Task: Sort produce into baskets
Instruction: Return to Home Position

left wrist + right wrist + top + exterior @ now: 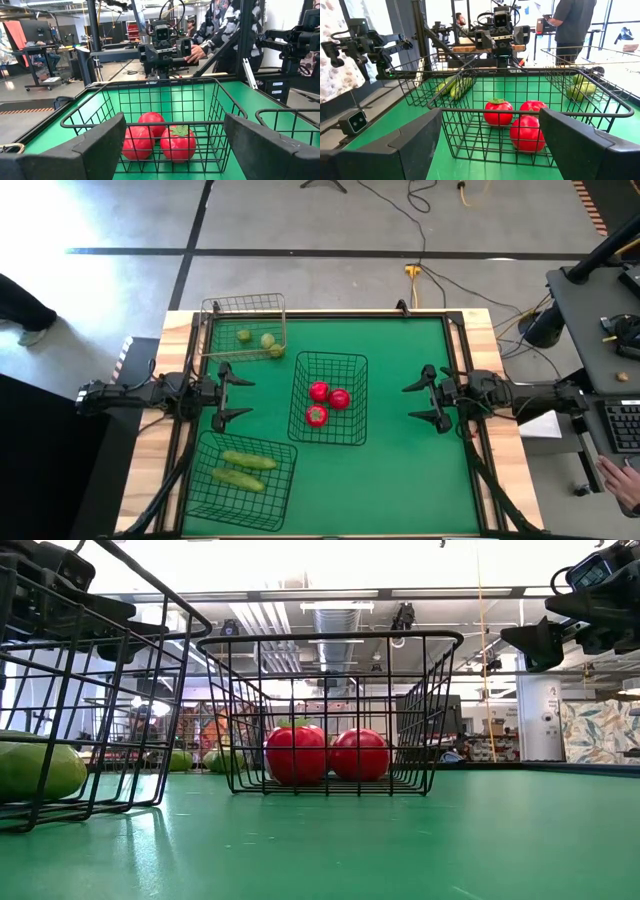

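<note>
Cucumbers [248, 460], long axes seemingly left-right

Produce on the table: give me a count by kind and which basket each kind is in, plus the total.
Tomatoes: 3, in the middle black basket
Cucumbers: 2, in the near-left black basket
Limes: 3, in the pale wire basket
Total: 8, none loose on the mat.

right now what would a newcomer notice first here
Three red tomatoes sit in the black basket at the middle of the green table. On the left arm's side, limes sit in the paler basket, cucumbers in the other black basket. The left gripper and right gripper hang open, facing each other across the tomatoes.
</note>
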